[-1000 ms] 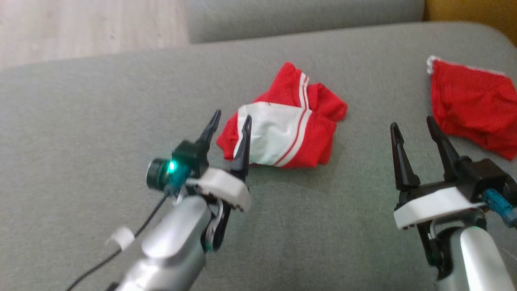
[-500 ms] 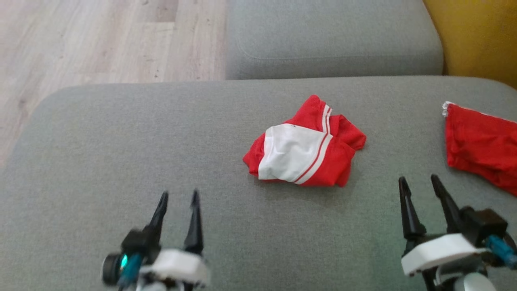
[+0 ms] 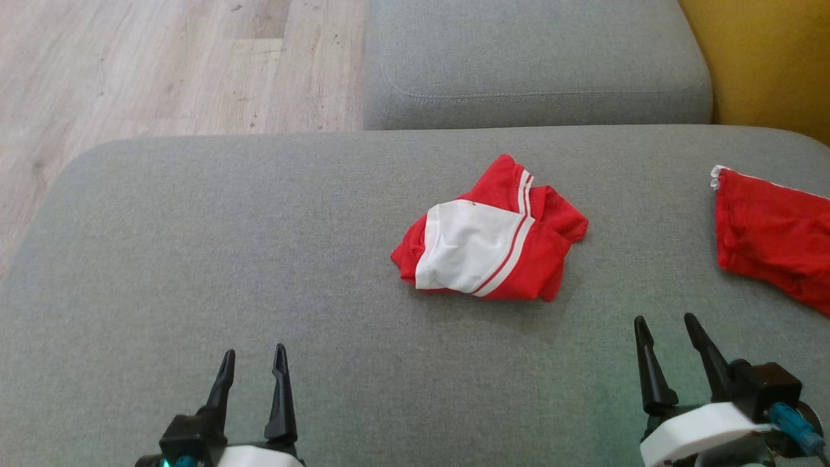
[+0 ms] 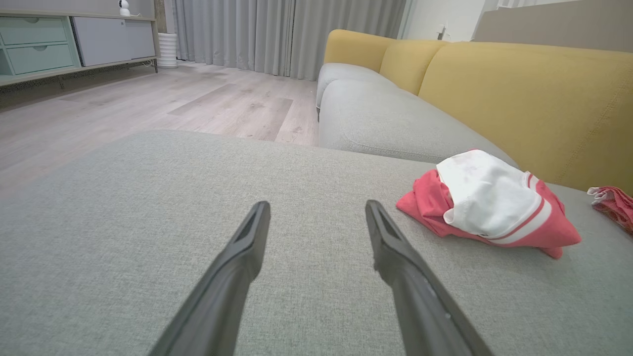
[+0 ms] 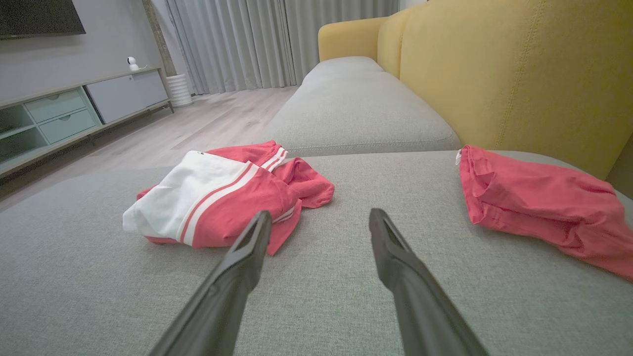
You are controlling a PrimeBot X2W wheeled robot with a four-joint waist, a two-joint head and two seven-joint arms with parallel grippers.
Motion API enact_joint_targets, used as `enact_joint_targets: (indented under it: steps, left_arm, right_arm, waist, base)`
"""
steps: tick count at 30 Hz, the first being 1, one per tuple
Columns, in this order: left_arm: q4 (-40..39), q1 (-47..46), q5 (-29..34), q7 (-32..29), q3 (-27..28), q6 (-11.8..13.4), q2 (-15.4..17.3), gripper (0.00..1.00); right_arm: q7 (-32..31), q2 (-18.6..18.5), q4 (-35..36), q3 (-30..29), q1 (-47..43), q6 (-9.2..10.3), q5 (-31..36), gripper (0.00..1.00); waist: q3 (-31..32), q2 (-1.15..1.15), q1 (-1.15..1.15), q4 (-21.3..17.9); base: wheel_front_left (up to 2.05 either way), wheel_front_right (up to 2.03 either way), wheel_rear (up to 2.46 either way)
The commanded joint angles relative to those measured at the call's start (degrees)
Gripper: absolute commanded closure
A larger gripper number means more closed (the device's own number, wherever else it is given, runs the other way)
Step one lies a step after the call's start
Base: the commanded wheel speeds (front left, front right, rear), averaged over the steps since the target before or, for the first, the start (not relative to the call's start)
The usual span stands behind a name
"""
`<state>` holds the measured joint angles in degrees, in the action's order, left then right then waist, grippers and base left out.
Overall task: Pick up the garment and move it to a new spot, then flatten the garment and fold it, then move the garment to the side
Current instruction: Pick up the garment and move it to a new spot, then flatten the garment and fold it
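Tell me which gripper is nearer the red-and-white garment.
Right. The right gripper hovers close to the garment, off its near right corner; the left gripper is farther, to its near left.

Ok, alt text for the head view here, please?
A crumpled red-and-white garment lies near the middle of a grey sofa cushion, with a second red garment at the right edge. The left gripper and right gripper sit open and empty at the bottom, apart from both.

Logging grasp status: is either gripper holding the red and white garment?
No: the red and white garment lies on the grey cushion, clear of the open left gripper and right gripper.
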<state>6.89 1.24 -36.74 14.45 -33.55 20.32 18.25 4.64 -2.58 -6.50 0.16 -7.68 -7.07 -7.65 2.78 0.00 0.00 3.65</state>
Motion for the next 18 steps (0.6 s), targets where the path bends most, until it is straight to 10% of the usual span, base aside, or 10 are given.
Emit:
enact_joint_targets:
  steps: [1, 18]
  left_arm:
    - [-2.1, -1.7, 0.3, 0.3, 2.3, 0.6, 1.2, 0.00]
    - [-2.6, -1.6, 0.0, -0.7, 1.8, 0.8, 2.2, 0.00]
  right_arm:
    - [0.8, -0.3, 1.4, 1.5, 1.5, -0.42, 0.0, 0.00]
    - [1.1, -0.3, 0.0, 1.6, 2.2, -0.42, -0.2, 0.00]
  waist:
    - [0.0, 0.00, 0.00, -0.1]
    - [-0.4, 0.00, 0.00, 0.0]
  base:
    - [0.00, 0.00, 0.00]
    - [0.00, 0.00, 0.00]
